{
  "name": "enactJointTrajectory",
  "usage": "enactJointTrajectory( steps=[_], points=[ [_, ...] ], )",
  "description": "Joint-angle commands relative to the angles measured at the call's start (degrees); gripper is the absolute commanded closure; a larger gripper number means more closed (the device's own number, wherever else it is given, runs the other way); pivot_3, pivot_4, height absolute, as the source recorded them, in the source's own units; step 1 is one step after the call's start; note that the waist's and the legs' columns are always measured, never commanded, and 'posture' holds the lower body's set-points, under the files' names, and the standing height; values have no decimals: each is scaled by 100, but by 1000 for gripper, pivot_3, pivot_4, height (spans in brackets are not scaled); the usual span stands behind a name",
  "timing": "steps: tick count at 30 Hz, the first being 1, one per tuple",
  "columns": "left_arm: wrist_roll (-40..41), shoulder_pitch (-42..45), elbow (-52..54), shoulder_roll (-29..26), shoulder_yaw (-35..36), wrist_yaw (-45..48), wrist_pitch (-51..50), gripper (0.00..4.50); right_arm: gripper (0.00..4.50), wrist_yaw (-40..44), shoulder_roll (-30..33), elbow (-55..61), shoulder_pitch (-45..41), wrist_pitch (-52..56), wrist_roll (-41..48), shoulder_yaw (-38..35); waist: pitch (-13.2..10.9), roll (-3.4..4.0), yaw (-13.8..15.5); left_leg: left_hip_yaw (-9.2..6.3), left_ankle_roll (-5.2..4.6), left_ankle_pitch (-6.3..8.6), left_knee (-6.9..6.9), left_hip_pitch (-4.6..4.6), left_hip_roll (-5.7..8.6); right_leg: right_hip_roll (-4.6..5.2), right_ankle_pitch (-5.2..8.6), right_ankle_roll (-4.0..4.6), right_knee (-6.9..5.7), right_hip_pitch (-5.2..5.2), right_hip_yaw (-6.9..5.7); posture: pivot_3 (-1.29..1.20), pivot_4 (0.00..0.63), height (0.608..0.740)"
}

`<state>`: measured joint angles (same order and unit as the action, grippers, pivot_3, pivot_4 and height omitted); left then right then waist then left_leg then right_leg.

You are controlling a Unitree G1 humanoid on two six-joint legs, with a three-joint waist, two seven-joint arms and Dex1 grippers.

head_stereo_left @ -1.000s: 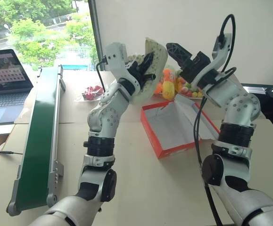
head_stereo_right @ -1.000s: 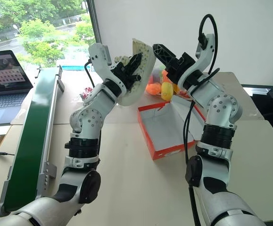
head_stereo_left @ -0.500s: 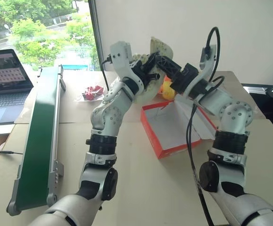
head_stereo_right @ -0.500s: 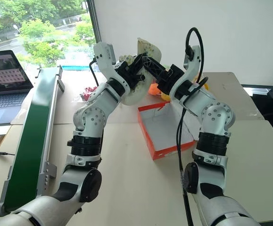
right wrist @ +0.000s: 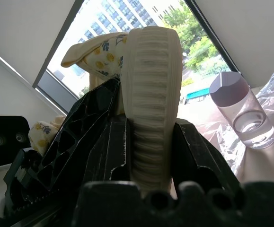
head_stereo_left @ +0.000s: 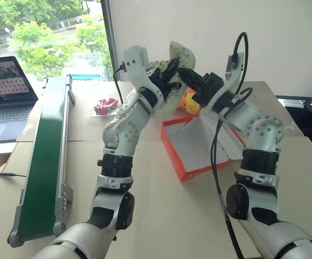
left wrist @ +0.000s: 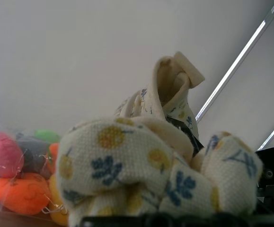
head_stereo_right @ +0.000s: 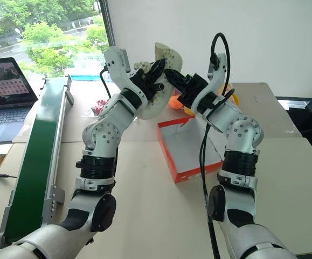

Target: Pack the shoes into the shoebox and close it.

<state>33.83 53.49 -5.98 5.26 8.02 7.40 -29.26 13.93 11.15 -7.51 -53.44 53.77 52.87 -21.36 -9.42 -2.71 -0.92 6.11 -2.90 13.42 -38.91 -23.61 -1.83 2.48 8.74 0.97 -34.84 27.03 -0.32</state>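
Cream-white, the shoe (head_stereo_left: 178, 65) hangs in the air above the far end of the tabletop (head_stereo_left: 161, 216), and we hold it from both sides: our left claw (head_stereo_left: 169, 75) is clamped on it, and our right claw (right wrist: 148, 142) grips its ribbed sole between both fingers. Below it the red shoebox (head_stereo_left: 199, 148) lies open a little right of the table's middle. Behind stand bagged colourful toys (left wrist: 18, 175) and a clear bottle (right wrist: 243, 111); a green conveyor (head_stereo_left: 45, 156) and a laptop (head_stereo_left: 5, 89) line the left edge.

The cream-white cloth shoe (right wrist: 151, 94) has a matt, ribbed sole and a woven floral cloth upper (left wrist: 141, 175); the red cardboard shoebox (head_stereo_left: 199, 148) looks matt, white inside.
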Motion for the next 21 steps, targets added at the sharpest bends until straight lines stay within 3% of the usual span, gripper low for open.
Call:
enactJointTrajectory(
  steps=[1, 4, 7, 9, 12, 15, 18, 21],
  points=[
    [387, -34, 601, 6, -52, 303, -222, 3232, 3774, 96, 107, 70, -195, -247, -155, 129, 0, 0, -7, 0, 0, 0, 0, 0, 0, 0, 0, 0, 0, 0, 0, 0, 150, 740],
    [472, -134, 810, -237, -75, 383, -603, 2204, 3795, 102, 192, 26, -232, -319, -271, 167, 0, 0, -9, 0, 0, 0, 0, 1, -1, 0, 0, 0, -2, 0, 0, 0, 150, 740],
    [720, -371, 1216, -960, -3, 736, -1264, 1079, 3795, 192, 478, -32, -337, -340, -417, 177, 0, 1, -12, 1, 1, -1, -1, 4, -1, -1, 0, 0, -7, 0, 1, 0, 150, 740],
    [869, -666, 1546, -1794, 74, 1227, -1697, 1079, 3795, 230, 814, -78, -465, -178, -456, 144, -4, 6, -34, 1, 1, -1, -1, 7, -1, -1, 0, 0, -7, 0, 1, 0, 150, 740],
    [1010, -958, 1773, -2546, 124, 1621, -2007, 1079, 3795, 374, 1213, -113, -547, 67, -517, 272, -6, 9, -49, 2, 2, -1, 4, 10, -3, -1, 2, 1, -10, 4, 1, 0, 150, 740],
    [1023, -1454, 2028, -3401, 87, 2234, -2203, 1079, 3795, 1061, 2187, -183, -355, 651, -889, 970, -6, 10, -42, 4, 2, -1, 8, 10, -2, 0, 3, 1, -5, 4, 2, 0, 150, 740],
    [878, -1718, 2154, -3704, -119, 2474, -2202, 1079, 3795, 1712, 2871, -322, -190, 846, -1279, 1658, -6, 10, -7, 8, 1, 0, 9, 10, -1, 4, 5, 1, 0, 3, 4, 0, 150, 740],
    [757, -1751, 2188, -3647, -332, 2471, -2116, 1079, 3795, 2185, 3093, -592, -172, 781, -1593, 2094, -7, 8, 19, 10, 0, 1, 3, 8, 3, 7, 7, 2, 2, 3, 4, 0, 150, 740]
  ],
)
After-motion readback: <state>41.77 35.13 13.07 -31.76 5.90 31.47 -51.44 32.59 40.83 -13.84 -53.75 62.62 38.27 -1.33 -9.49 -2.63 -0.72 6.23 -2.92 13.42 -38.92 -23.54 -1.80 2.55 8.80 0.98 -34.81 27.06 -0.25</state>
